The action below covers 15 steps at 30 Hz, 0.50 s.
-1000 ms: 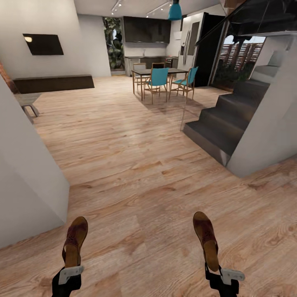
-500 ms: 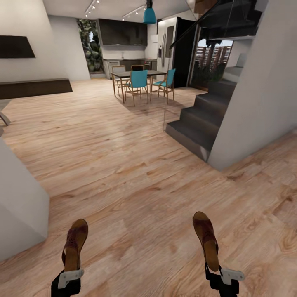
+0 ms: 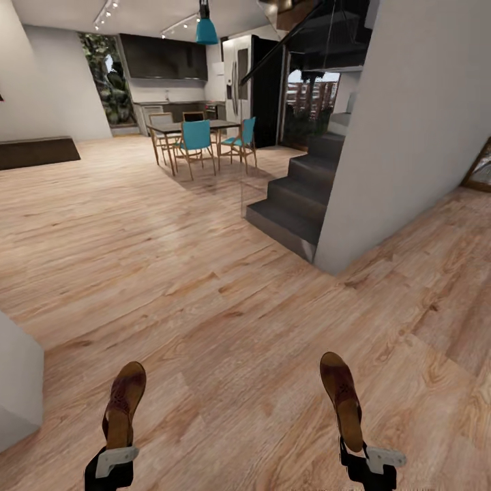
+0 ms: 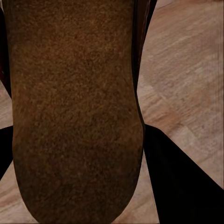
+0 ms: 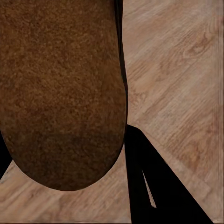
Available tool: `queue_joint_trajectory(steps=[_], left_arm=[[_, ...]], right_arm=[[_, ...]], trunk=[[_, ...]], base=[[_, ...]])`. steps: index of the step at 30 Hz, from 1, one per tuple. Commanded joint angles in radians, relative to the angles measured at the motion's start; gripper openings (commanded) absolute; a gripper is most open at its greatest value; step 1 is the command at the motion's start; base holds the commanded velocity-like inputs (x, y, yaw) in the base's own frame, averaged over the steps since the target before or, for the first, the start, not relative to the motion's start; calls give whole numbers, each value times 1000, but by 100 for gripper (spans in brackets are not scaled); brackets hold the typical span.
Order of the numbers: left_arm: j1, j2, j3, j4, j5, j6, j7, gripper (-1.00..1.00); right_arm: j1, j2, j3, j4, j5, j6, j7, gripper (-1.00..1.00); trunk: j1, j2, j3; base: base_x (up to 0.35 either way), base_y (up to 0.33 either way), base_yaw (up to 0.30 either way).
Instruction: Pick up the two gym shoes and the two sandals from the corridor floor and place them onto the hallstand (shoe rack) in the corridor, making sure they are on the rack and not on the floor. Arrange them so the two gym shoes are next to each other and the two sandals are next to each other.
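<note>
I hold one brown sandal in each hand above the wood-plank corridor floor (image 3: 232, 327). The left sandal (image 3: 123, 404) sticks forward from my left gripper (image 3: 112, 458), which is shut on its heel end. The right sandal (image 3: 342, 399) is held the same way by my right gripper (image 3: 365, 453). In the left wrist view the sandal's brown sole (image 4: 74, 107) runs between dark fingers (image 4: 182, 182). The right wrist view has the other sole (image 5: 60, 93) beside a dark finger (image 5: 154, 186). The gym shoes and the hallstand are out of view.
A dark staircase (image 3: 293, 198) against a white wall (image 3: 402, 129) rises ahead on the right. A dining table with teal chairs (image 3: 198, 136) stands far back. A white wall corner (image 3: 17, 382) juts in at the near left. Open floor lies between.
The whole view has swung to the right: staircase, table and left wall corner slid leftward in the picture. Both grippers keep their sandals in the same pose.
</note>
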Motion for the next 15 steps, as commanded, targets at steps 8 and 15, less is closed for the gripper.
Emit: queue_joint_trajectory(steps=[8,15], left_arm=[[0,0,1,4,8,-3,-7,-100],[0,0,1,4,9,-3,-7,-100]], right_arm=[[-1,1,1,11,-6,-3,2,-100],[-1,2,0,12,-6,-3,2,-100]], trunk=[[0,0,5],[0,0,7]], base=[[0,0,-283],[0,0,-292]])
